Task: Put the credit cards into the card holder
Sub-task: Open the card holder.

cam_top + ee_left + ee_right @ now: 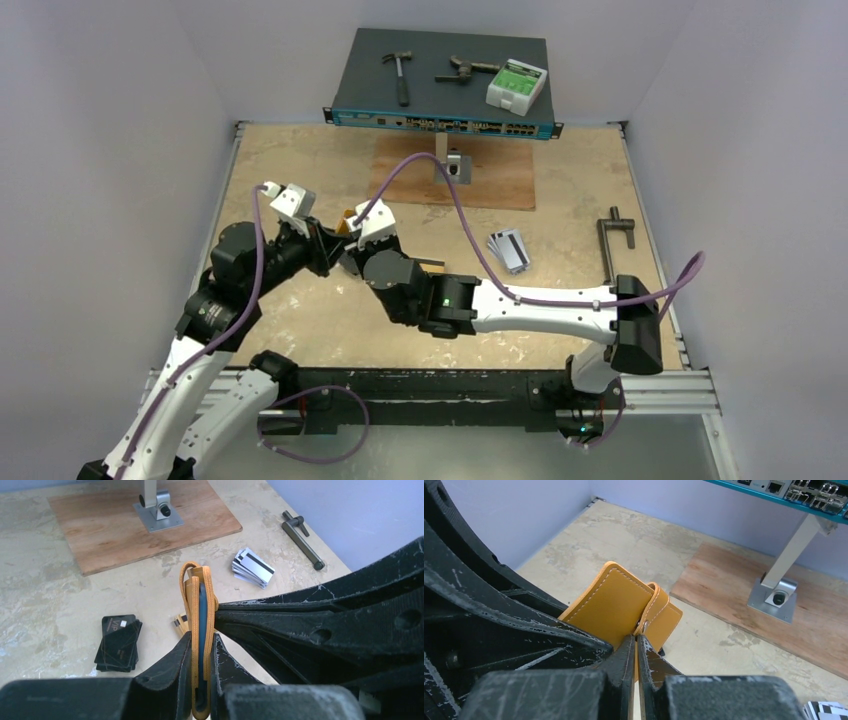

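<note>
Item: holder (pixel 199 605), aloft over mid-worktop (pixel 300 340), clamped edge-on in left pincer (pixel 201 637). Its tab (pixel 651 602) is pinched in the closed right pincer (pixel 636 641). The cards (pixel 509 250) are in separate stacks around the middle. Risk: tugging the tab may drag the holder from the left grip, or the tab may slip free.

"VIP" on black card stack (pixel 118 641), gold lettering

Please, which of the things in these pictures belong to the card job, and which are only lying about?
Belong to the job: card holder, clamped by left gripper and right gripper; silver-grey cards; yellow-orange cards.

Only lying about: hammer; pliers; green-white box; network switch; wooden board; metal T-handle; black stack marked VIP.
</note>
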{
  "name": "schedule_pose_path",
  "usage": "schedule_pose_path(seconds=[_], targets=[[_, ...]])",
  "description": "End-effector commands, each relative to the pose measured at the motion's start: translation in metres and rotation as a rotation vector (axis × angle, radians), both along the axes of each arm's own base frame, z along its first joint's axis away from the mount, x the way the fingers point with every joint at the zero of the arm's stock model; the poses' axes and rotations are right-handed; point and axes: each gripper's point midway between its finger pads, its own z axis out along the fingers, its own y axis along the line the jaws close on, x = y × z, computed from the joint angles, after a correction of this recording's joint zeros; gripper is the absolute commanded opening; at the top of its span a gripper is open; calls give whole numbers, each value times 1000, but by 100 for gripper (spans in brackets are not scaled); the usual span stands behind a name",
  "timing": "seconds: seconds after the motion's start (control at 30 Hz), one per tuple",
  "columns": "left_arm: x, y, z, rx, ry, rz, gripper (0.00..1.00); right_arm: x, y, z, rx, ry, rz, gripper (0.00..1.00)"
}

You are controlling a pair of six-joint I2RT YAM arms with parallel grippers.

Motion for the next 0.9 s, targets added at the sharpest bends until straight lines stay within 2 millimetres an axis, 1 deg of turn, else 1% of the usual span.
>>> schedule_pose_path(seconds=[0.0, 0.33, 0.4, 0.43, 0.47, 0.5, 0.57, 0.6, 0.63, 0.67, 0.7, 0.77, 0.87], targets=[[-28, -13, 16, -58, -4, -123, 0, 39, -48, 24, 60, -30, -174, 0], [-31, -14, 12, -51, 16, -137, 0, 58, -86, 36, 57, -73, -244, 0], [-31, -15, 12, -46, 13, -144, 0, 56, -88, 38, 52, -72, -214, 0], [-32, -16, 11, -43, 12, -153, 0, 55, -87, 37, 50, -56, -186, 0], [-33, -17, 11, -41, 7, -169, 0, 53, -91, 34, 35, -29, -158, 0], [-35, -19, 10, -40, 5, -188, 0, 49, -85, 33, 45, -6, -100, 0], [-41, -25, 8, -40, 3, -245, 0, 40, -96, 24, 3, 65, -48, 0], [-43, -27, 7, -43, 11, -265, 0, 33, -96, 23, -1, 102, 17, 0], [-47, -30, 6, -50, 18, -289, 0, 22, -96, 24, -1, 125, 92, 4], [-49, -32, 6, -55, 22, -308, 0, 8, -95, 26, 0, 129, 179, 13], [-50, -34, 7, -65, 25, -318, 0, -3, -98, 22, 2, 137, 236, 16], [-50, -35, 8, -75, 19, -325, 0, -22, -103, 33, 71, 115, 333, 16], [-45, -35, 6, -62, 10, -313, 0, -41, -105, 53, 138, 86, 440, 16]])
